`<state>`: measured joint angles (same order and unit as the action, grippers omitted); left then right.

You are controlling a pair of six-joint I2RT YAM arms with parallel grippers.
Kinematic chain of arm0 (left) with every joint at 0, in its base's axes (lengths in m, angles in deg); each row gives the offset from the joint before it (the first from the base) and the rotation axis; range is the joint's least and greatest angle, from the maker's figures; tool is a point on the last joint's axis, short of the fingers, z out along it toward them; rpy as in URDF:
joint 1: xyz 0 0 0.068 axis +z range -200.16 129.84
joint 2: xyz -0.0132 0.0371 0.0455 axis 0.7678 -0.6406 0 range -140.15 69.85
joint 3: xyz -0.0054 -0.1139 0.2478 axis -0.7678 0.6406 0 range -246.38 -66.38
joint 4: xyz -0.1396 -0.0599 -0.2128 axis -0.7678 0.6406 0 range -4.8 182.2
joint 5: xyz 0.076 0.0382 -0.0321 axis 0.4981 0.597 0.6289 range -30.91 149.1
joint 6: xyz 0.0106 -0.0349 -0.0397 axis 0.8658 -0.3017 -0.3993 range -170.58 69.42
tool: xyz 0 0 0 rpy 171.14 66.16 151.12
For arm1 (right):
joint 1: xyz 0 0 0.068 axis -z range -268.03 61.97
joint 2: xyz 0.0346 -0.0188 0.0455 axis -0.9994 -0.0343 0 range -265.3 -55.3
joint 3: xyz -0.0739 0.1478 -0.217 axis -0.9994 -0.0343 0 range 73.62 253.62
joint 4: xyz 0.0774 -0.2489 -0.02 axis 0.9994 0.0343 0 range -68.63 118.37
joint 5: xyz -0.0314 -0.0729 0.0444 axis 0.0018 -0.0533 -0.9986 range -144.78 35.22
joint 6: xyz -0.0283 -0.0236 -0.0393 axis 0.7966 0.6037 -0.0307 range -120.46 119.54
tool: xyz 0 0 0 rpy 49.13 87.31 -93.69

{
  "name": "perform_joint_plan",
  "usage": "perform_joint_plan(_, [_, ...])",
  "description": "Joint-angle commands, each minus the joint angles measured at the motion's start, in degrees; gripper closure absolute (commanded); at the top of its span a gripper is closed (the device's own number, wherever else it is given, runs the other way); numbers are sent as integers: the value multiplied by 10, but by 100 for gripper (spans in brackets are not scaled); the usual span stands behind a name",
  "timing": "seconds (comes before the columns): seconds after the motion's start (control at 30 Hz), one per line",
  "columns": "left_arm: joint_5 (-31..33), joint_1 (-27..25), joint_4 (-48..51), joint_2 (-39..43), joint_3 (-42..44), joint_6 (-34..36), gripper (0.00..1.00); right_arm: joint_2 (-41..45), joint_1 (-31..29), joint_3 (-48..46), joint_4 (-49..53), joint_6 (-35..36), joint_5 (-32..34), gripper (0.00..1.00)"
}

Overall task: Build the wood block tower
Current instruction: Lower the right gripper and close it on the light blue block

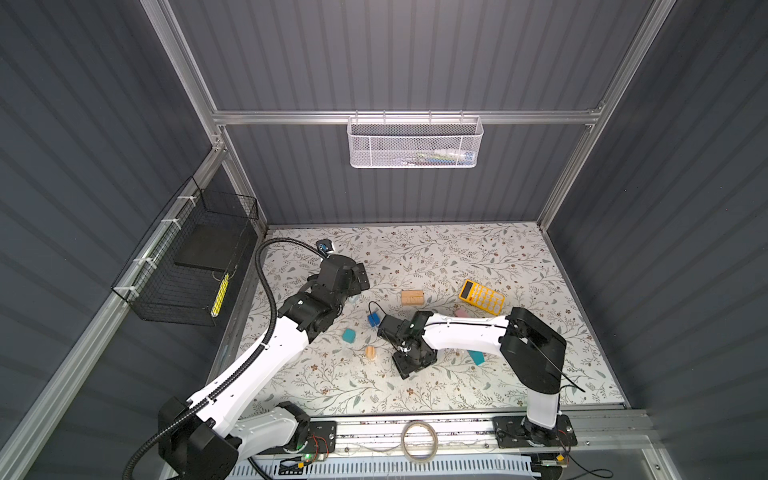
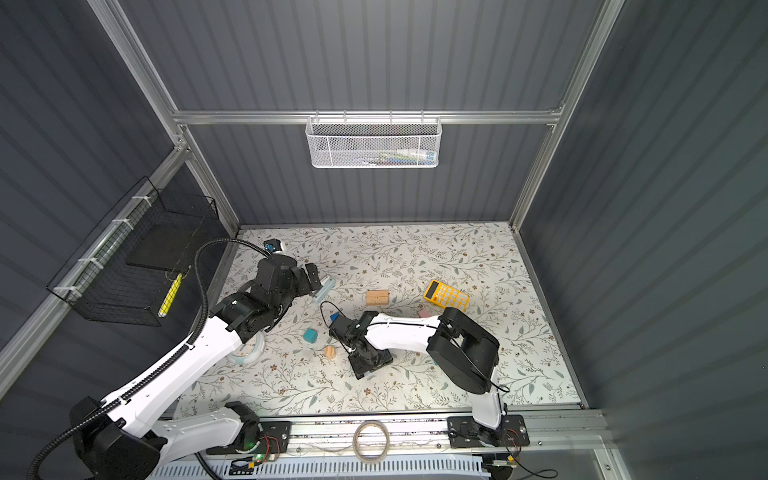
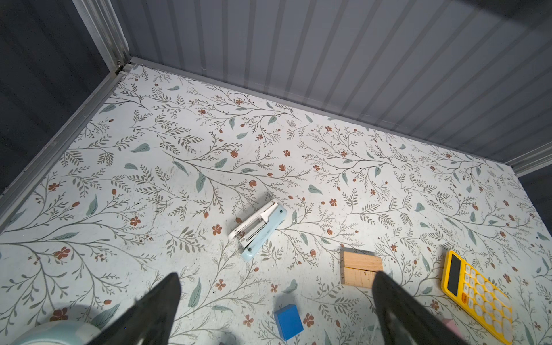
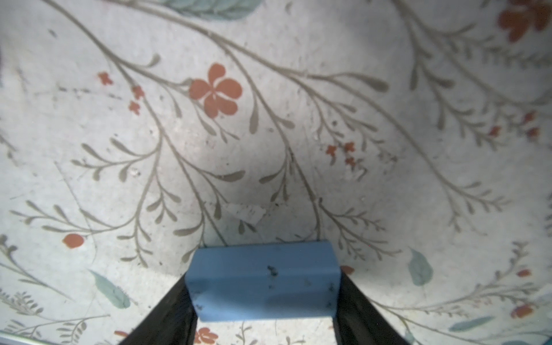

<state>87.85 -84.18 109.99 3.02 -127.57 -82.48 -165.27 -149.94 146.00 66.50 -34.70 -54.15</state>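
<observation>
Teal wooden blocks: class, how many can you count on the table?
2. One teal wooden block lies in the open beside the small tan block; a second teal block pokes out from under the right arm. The arms may hide more.

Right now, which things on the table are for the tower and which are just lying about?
For the tower: tan bars, dark blue block, teal block, second teal piece, pink block, small tan block, light blue block.

Lying about: calculator, stapler.

Perhaps eight blocks (image 1: 412, 297), one calculator (image 1: 482, 296), one stapler (image 3: 258, 230).
</observation>
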Motion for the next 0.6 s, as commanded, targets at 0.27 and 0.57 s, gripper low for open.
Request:
perform_joint_plan(0.27, [5,4,-3,-8,7,13,0,-3,9,36,47,-17,23,44])
perform_joint_plan(0.57, [8,7,-9,-12,12,14,0,31,60,83,69,-26,31,46])
